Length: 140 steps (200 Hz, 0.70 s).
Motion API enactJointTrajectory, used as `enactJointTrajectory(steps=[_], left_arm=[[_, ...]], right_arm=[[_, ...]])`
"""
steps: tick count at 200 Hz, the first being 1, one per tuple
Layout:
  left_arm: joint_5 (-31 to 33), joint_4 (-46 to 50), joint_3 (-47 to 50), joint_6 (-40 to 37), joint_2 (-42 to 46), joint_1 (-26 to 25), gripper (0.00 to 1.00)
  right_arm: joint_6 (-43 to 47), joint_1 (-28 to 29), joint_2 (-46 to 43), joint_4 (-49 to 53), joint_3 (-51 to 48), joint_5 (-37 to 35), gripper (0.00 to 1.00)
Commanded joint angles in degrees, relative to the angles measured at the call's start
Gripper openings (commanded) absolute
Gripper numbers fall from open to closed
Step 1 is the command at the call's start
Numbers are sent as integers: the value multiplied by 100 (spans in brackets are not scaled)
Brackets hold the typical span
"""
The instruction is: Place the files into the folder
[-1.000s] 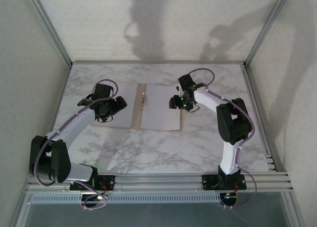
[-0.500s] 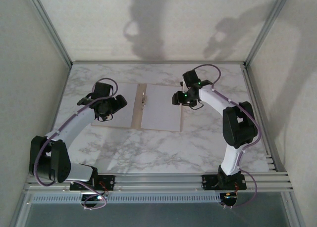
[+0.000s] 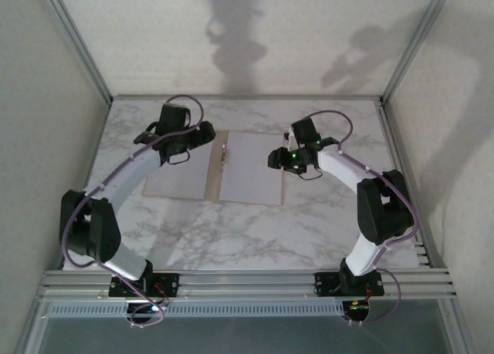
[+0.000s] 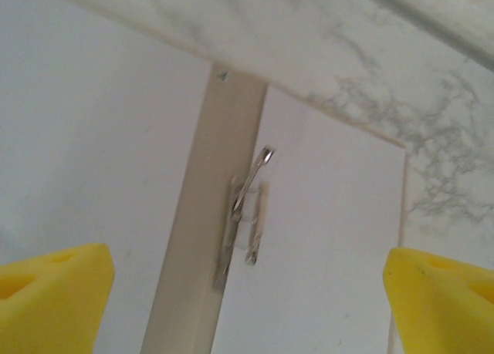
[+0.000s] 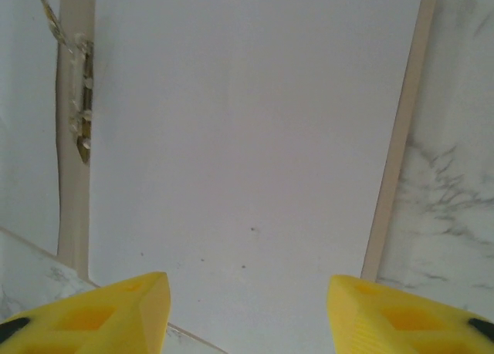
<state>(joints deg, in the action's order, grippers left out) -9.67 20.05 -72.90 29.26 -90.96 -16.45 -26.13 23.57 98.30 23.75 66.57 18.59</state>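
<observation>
My left gripper [image 3: 205, 133] hangs over the far end of the spine, its yellow fingers [image 4: 54, 292] spread wide and holding nothing. My right gripper [image 3: 276, 158] is likewise apart and empty. Beneath both, the folder [image 3: 214, 173] lies open on the marble table [image 3: 231, 238]. The files [image 3: 251, 169] lie white across its halves, with the metal clip [image 4: 247, 207] on the spine.
</observation>
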Motion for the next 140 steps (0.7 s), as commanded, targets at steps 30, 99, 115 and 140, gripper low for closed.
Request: enactJointTrajectory(steps=[30, 99, 115, 140], left_arm=[[185, -528, -1083, -1483, -1435, -192, 94], [-1415, 493, -3188, -1980, -3591, 53, 88], [-1517, 618, -3471, -2008, -3893, 79, 88], [-1791, 721, -3658, -2114, -4124, 93, 87]], right_arm=[[-469, 51, -376, -451, -431, 287, 57], [-428, 55, -783, -489, -788, 492, 57], [-351, 59, -830, -356, -718, 469, 57], [-378, 57, -941, -331, -684, 470, 57]])
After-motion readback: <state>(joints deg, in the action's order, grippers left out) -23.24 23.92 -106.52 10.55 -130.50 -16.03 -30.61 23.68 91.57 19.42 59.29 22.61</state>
